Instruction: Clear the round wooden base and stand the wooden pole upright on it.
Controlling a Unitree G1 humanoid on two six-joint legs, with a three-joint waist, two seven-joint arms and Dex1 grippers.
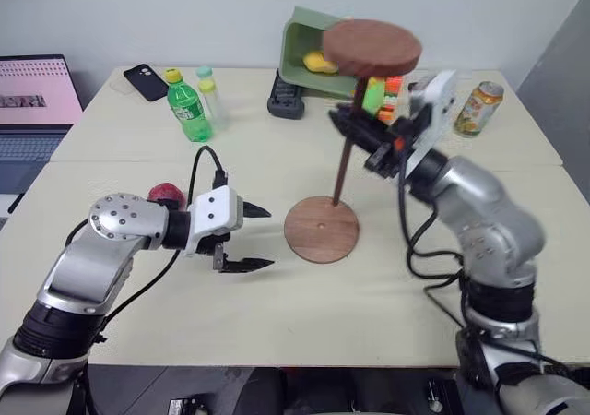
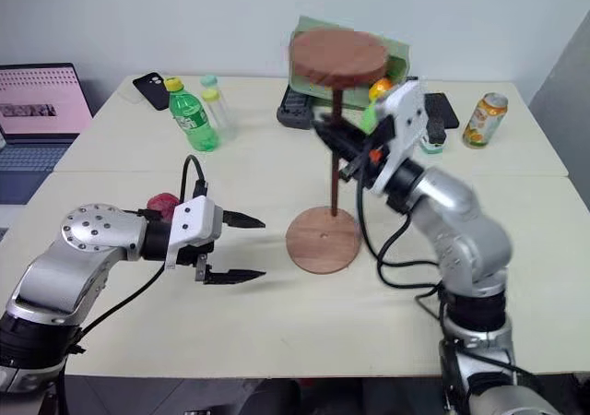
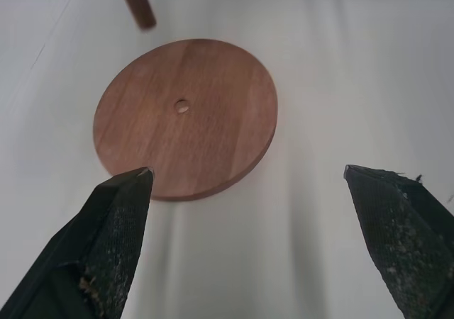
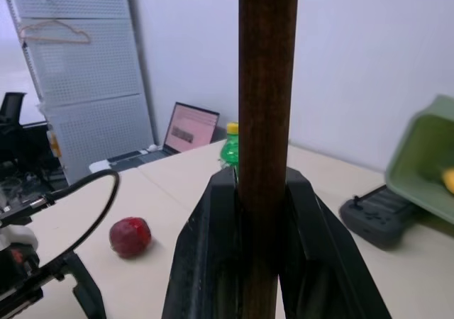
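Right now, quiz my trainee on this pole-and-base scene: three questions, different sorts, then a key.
1. True or false: the round wooden base has nothing lying on it.
2. Which end effector holds the wooden pole? A left B right
3. Fill in: the pole's disc end points ____.

Key: 1 true. 2 B; the left is open beside the base. 3 up; its lower tip is at the base's far edge, short of the centre hole.

Flat round wooden base (image 1: 321,230): light orange-brown, visible grain. Thin wooden pole (image 1: 343,172): dark brown, reddish-brown disc on top. Desk (image 1: 277,314): cream. Plastic bottle (image 1: 188,107): green, yellow cap. Round fruit (image 4: 130,236): red.
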